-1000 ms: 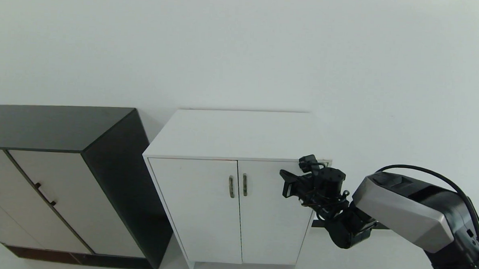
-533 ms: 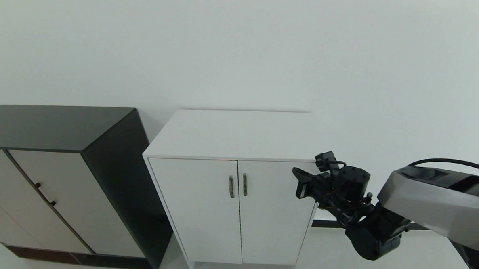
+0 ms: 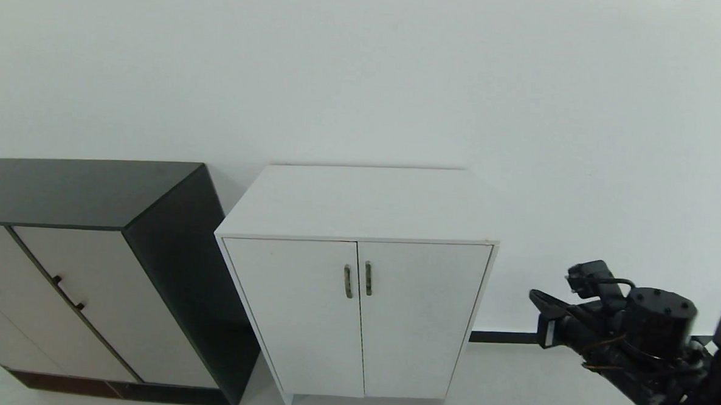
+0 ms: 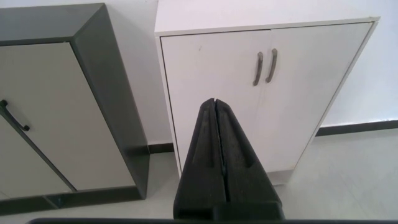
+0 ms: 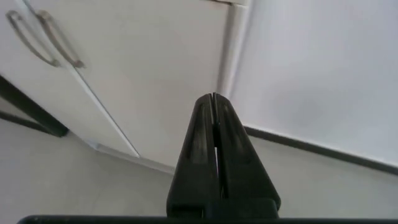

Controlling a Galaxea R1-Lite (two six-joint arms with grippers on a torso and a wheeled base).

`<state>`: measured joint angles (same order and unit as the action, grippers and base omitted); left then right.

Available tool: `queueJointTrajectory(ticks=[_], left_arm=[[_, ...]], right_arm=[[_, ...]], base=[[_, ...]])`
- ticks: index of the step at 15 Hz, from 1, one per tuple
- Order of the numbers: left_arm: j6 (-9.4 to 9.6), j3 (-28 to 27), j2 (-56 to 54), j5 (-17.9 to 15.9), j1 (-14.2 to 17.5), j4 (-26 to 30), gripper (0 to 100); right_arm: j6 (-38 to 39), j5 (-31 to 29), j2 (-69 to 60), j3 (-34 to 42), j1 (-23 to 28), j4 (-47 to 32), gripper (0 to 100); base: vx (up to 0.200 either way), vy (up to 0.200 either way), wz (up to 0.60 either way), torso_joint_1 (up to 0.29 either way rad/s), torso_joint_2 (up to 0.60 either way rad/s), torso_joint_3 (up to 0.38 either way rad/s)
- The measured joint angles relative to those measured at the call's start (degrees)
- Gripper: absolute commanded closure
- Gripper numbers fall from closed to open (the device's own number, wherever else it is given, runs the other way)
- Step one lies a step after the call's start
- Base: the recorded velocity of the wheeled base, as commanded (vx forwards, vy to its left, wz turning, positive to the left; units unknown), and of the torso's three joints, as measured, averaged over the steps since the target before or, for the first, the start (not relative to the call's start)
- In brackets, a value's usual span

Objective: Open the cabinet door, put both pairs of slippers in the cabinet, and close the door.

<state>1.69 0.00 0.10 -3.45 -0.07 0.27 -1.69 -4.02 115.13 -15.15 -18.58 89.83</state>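
The white cabinet (image 3: pixel 357 287) stands against the wall with both doors shut and two metal handles (image 3: pixel 357 280) side by side at the middle seam. My right gripper (image 3: pixel 544 320) hangs off to the cabinet's right, apart from it, fingers pressed together with nothing between them. In the right wrist view that gripper (image 5: pixel 214 102) is shut, pointing at the cabinet's right corner (image 5: pixel 233 56). In the left wrist view my left gripper (image 4: pixel 214 106) is shut and empty, held back from the white cabinet (image 4: pixel 267 93), pointing at its left door.
A black cabinet with pale doors (image 3: pixel 89 276) stands close on the white one's left, also in the left wrist view (image 4: pixel 56 106). A dark baseboard (image 3: pixel 500 337) runs along the wall to the right. Bare floor (image 3: pixel 511 385) lies in front of and right of the cabinet.
My right arm has pulled away from the right door, moving rightward and slightly higher, off the cabinet's front. Both doors remain shut.
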Motion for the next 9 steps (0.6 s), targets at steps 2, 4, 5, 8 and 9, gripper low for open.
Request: queueJointTrajectory(ticks=[2, 4, 5, 8, 9], left_arm=[[0.02, 0.0, 0.0, 0.0, 0.0, 0.0, 100], [-0.02, 0.0, 0.0, 0.0, 0.0, 0.0, 100], [-0.09, 0.0, 0.0, 0.0, 0.0, 0.0, 100], [-0.33, 0.0, 0.0, 0.0, 0.0, 0.0, 100], [-0.33, 0.0, 0.0, 0.0, 0.0, 0.0, 100]], right_arm=[[-0.3, -2.6, -6.6, 9.0, 1.8, -0.1, 100], [-0.4, -5.8, -14.0, 13.6, 3.7, -4.1, 100], [-0.4, -6.6, -18.0, 14.3, 4.4, -8.4, 100], [-0.1, -7.5, -34.1, 15.1, 5.8, -28.8, 100], [0.1, -7.4, -40.4, 15.1, 6.0, -36.8, 100]], base=[[0.0, 0.0, 0.0, 0.0, 0.0, 0.0], [0.0, 0.0, 0.0, 0.0, 0.0, 0.0], [0.0, 0.0, 0.0, 0.0, 0.0, 0.0], [0.0, 0.0, 0.0, 0.0, 0.0, 0.0], [0.0, 0.0, 0.0, 0.0, 0.0, 0.0]])
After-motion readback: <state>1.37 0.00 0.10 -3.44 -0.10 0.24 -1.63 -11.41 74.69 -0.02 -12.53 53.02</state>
